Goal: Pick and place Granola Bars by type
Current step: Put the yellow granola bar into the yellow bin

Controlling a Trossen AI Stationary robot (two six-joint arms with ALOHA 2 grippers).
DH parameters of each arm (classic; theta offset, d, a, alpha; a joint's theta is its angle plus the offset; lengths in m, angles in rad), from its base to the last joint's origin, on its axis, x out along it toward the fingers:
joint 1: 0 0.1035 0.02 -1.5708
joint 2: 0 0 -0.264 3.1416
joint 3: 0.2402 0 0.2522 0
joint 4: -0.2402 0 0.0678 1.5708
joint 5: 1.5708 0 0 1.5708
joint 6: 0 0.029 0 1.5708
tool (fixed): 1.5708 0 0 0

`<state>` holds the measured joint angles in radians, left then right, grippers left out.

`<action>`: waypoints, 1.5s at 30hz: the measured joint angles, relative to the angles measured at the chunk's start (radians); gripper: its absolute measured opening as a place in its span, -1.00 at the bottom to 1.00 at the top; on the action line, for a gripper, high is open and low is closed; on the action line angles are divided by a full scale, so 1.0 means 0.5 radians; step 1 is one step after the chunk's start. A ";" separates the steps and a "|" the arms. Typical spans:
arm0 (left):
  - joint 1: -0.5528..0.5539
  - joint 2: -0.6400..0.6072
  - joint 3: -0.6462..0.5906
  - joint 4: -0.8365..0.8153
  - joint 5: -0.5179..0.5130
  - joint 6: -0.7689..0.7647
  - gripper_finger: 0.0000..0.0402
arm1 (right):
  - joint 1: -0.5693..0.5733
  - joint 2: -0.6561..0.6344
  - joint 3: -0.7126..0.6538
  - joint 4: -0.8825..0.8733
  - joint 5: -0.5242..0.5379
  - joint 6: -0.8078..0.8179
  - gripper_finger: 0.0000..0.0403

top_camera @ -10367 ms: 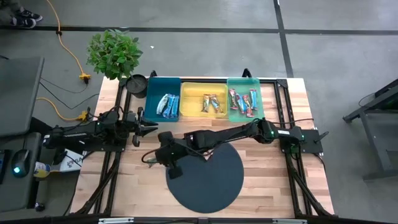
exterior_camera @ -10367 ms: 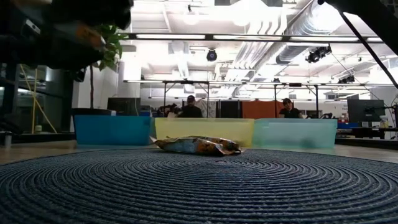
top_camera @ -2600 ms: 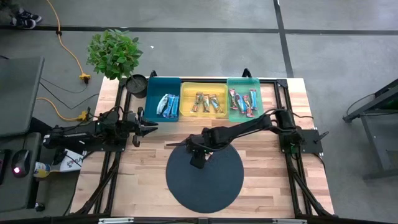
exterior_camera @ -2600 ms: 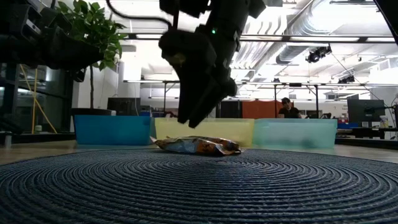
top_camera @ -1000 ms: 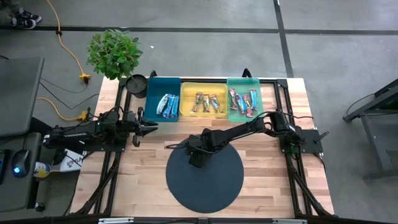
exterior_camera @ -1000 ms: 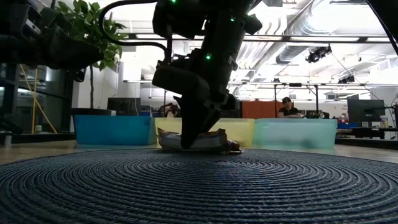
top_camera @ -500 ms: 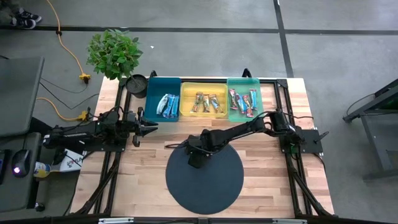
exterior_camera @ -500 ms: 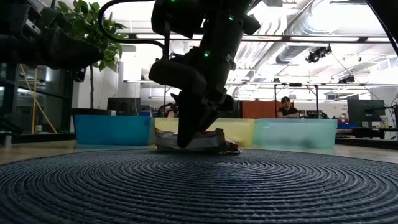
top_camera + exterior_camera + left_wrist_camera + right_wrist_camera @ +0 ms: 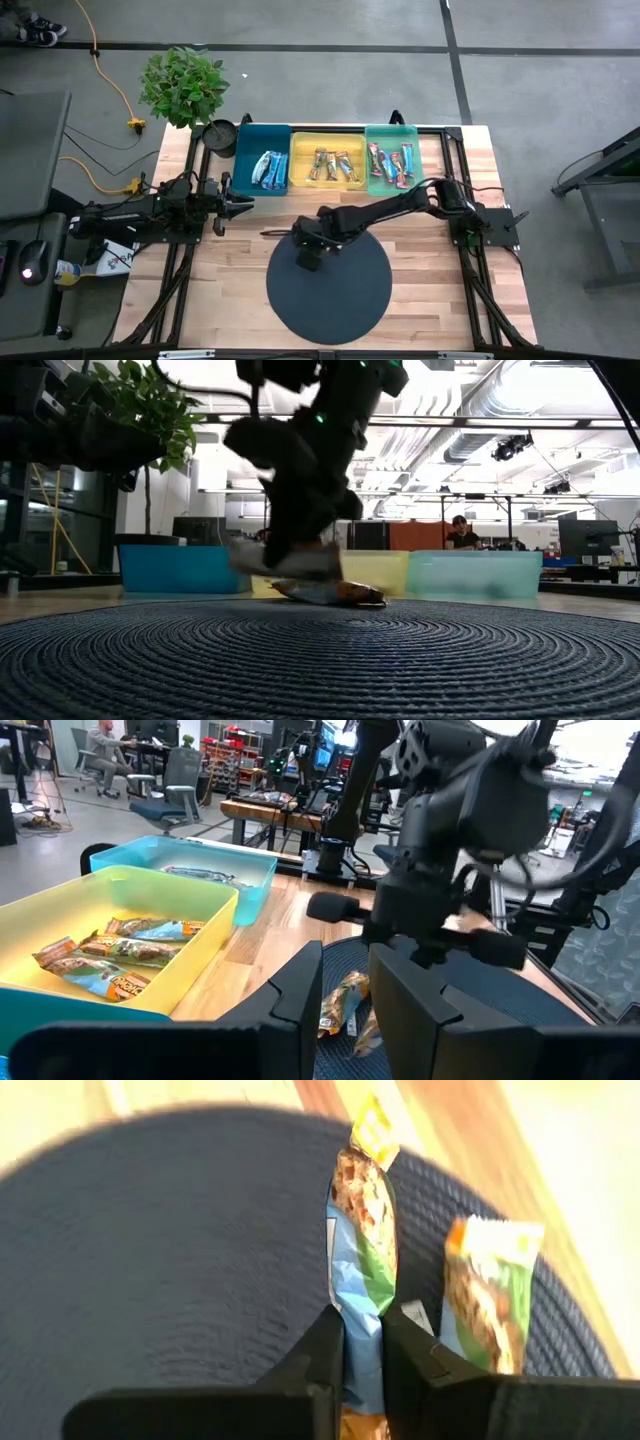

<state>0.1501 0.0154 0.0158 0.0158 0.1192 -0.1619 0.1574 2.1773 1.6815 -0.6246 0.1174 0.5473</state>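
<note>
My right gripper [image 9: 362, 1322] hangs over the far edge of the dark round mat [image 9: 330, 290], shut on a granola bar [image 9: 362, 1230] in a blue, green and tan wrapper with a yellow end. A second bar of that look [image 9: 488, 1295] lies flat on the mat just beside it [image 9: 335, 592]. More bars lie in the teal bin [image 9: 262, 157], the yellow bin [image 9: 327, 157] and the green bin [image 9: 392, 157] at the table's far edge. My left gripper [image 9: 240, 205] waits at the left, level, a narrow gap between its fingers, holding nothing. My right gripper pinches the bar between its two fingers close to one end [image 9: 362, 1348]; the rest of the bar reaches out beyond the fingertips to its yellow end [image 9: 374, 1125]. The fingers slant down from above. The bar [image 9: 285, 560] is clear of the mat, about level.
A plant [image 9: 182, 85] in a small black pot [image 9: 220, 132] stands at the far left corner. Bare wood lies between the mat and the bins [image 9: 400, 215]. People sit at desks in the room beyond the table [image 9: 460, 532].
My right gripper, down on the two bars on the mat a second ago, has risen and carried one bar up off the mat. The other bar has stayed lying on the mat.
</note>
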 joint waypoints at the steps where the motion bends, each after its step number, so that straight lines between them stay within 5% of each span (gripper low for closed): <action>1: 0.000 0.000 0.000 0.000 0.000 0.001 -0.59 | 0.000 0.000 0.029 0.000 0.001 -0.023 -0.86; 16: 0.000 0.000 -0.001 0.000 0.000 0.000 -0.59 | 0.045 -0.002 0.717 -0.048 0.167 -0.350 -0.87; 28: 0.001 0.000 0.000 0.000 0.000 0.000 -0.59 | 0.049 -0.011 1.354 -0.429 0.381 -0.596 -0.86; 45: 0.000 0.000 0.000 0.000 -0.005 0.000 -0.59 | 0.211 -0.765 1.127 -0.346 1.093 -0.792 -0.86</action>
<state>0.1501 0.0154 0.0156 0.0159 0.1167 -0.1618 0.2626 1.7947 2.2452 -0.7976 0.6641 0.1513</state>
